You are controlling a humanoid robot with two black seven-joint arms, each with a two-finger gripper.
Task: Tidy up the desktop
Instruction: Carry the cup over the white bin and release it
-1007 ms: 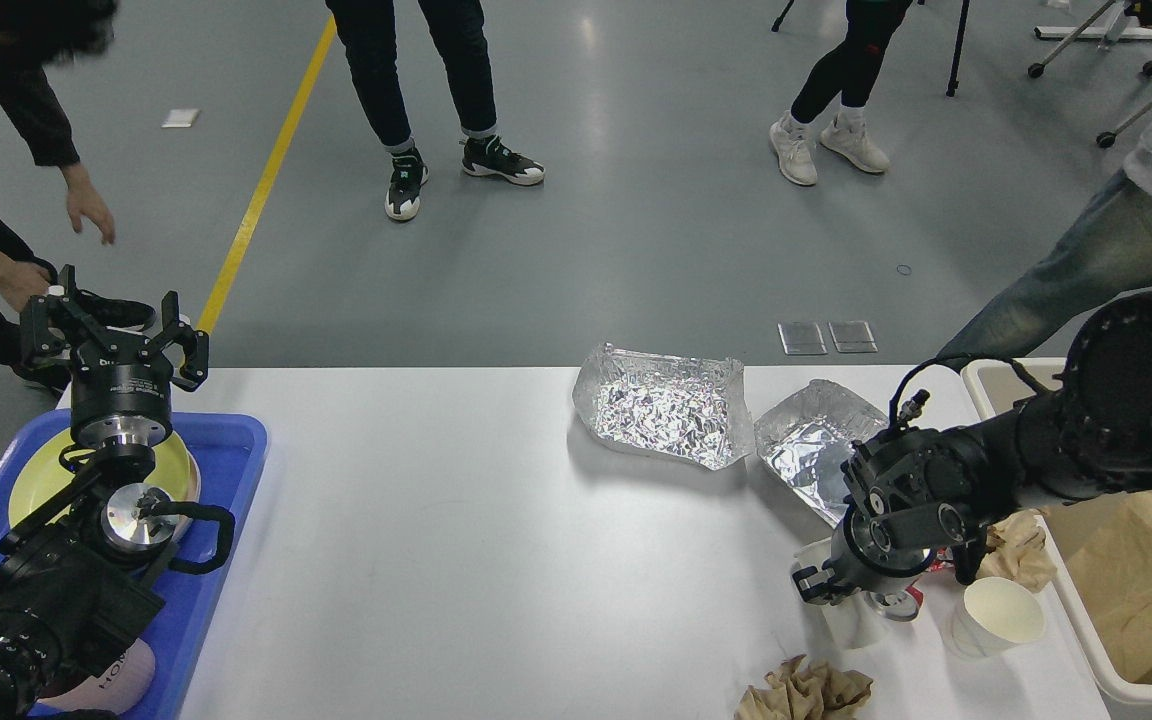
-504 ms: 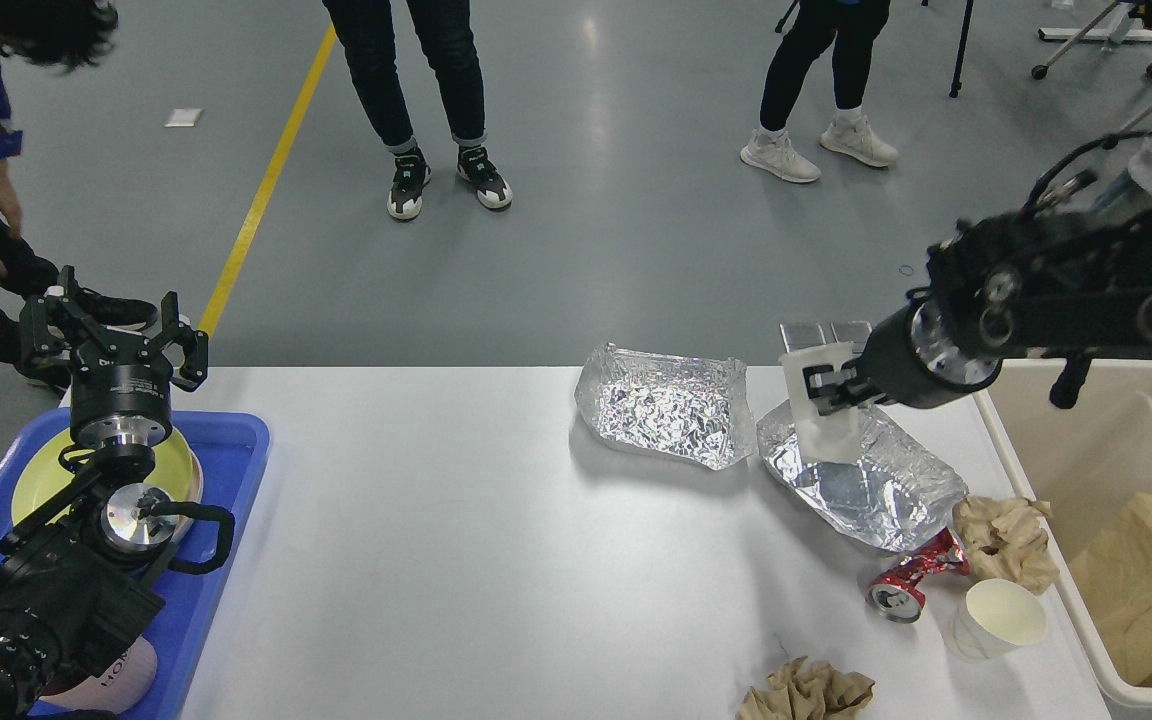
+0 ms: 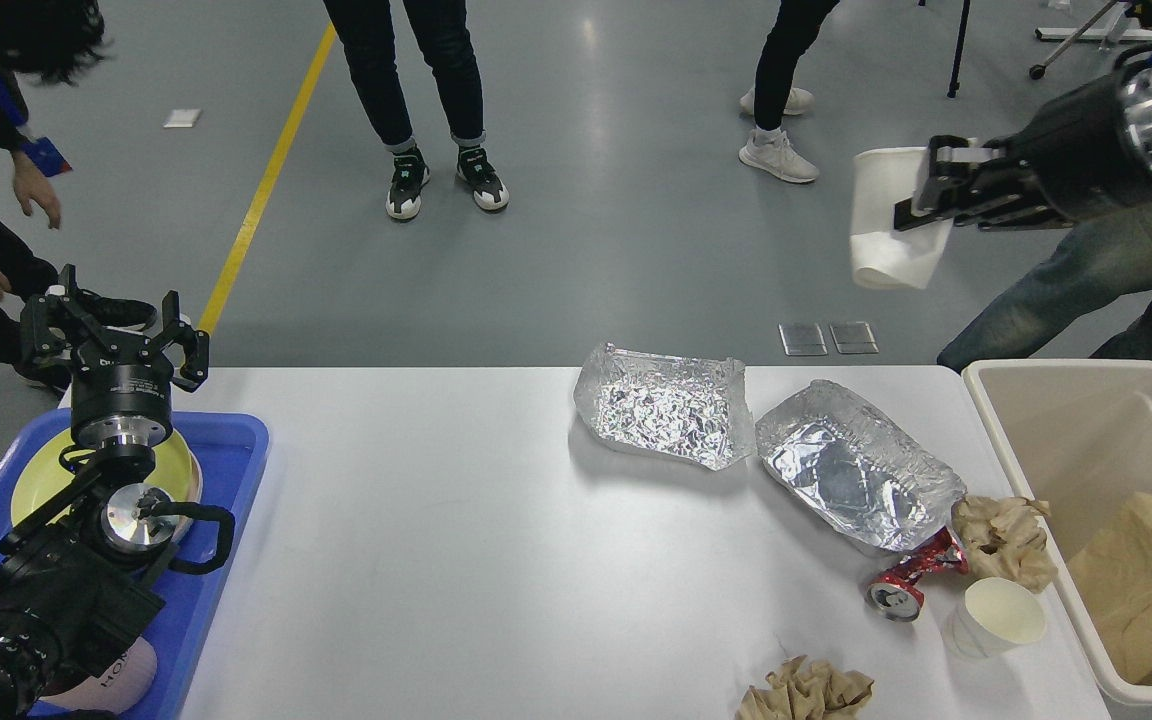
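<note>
Head view: the right gripper [image 3: 921, 195] is raised high above the floor beyond the desktop [image 3: 456, 540], its fingers pinching a white paper cup [image 3: 891, 235]. The left gripper [image 3: 114, 325] stands with fingers spread over a yellow plate [image 3: 36, 480] in the blue tray [image 3: 221, 560] at the desktop's left end. On the desktop's right half lie two foil trays [image 3: 661, 405], a crushed red can [image 3: 911, 580], another paper cup [image 3: 1001, 615] and crumpled brown paper [image 3: 1006, 535]. A beige bin [image 3: 1036, 440] sits at the right edge.
</note>
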